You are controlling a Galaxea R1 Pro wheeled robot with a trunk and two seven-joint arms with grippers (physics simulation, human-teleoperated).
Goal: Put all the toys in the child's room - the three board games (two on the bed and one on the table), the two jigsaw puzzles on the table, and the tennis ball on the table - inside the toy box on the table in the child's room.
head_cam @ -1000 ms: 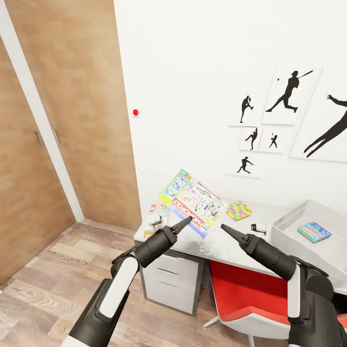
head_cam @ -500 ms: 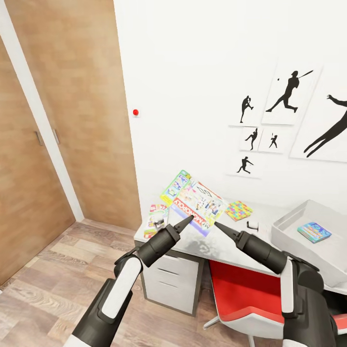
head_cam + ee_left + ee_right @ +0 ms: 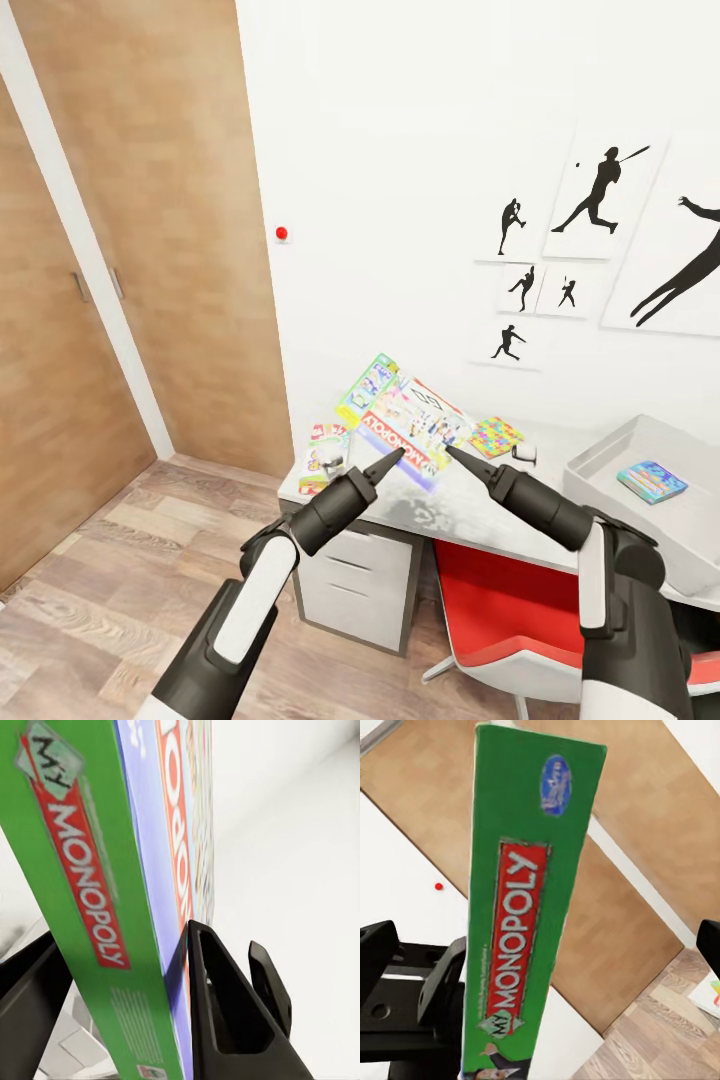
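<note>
Green-edged Monopoly box [image 3: 408,420] between left tool [image 3: 388,463] and right tool [image 3: 459,460].

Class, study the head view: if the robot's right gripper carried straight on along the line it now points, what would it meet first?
Most likely the large white-green Monopoly box: the right gripper points up toward its near edge, and its wrist view shows the box's green side directly ahead. Exact depth is unclear.

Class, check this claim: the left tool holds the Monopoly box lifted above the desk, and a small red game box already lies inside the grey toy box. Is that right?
One detail is wrong: the small game box lying inside the toy box is blue, not red, as the head view shows. The rest stands: the left tool holds the Monopoly box lifted above the desk.
</note>
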